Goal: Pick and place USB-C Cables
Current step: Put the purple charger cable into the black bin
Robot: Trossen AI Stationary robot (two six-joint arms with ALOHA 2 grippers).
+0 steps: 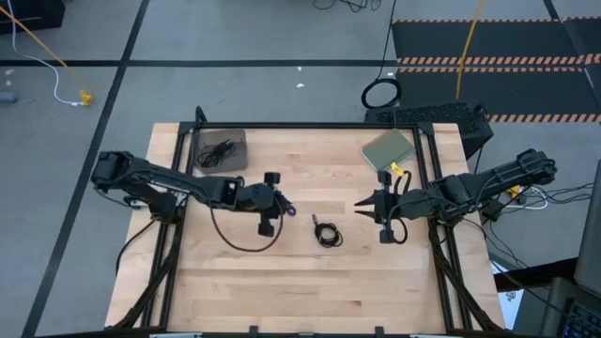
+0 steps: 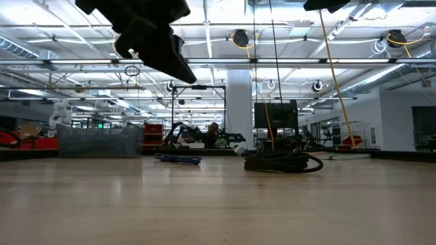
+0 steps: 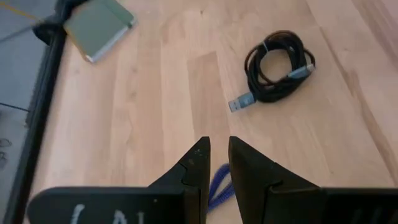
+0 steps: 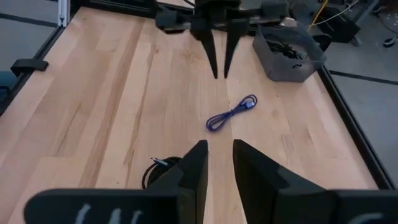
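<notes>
I have the left hand hovering above the surface just left of centre, fingers parted by a narrow gap and holding nothing. The blue-purple cable lies loose on the wood almost directly beneath it; in the left wrist view a strip of it shows between the two fingertips. It looks folded up into a small, narrow bundle, which makes it a thin target.

One black cable sits as a tight coil near the middle of the surface, slightly nearer than both hands, with a plug end sticking out. Another black cable already rests in the grey tray at the far left corner, so I judge one of three is placed and two remain.

The right hand waits above the surface to the right of centre, fingers slightly apart and empty, facing the left hand across the cables. A green pad lies at the far right, clear of the work.

The step in hand, as I read it, is the pick of the blue-purple cable. Next I need to bring the left hand straight down with the fingers straddling the bundle, close on it near the wood without scraping, then lift and carry it far-left to the tray. The loose ends may trail, so I would lift well clear first.
</notes>
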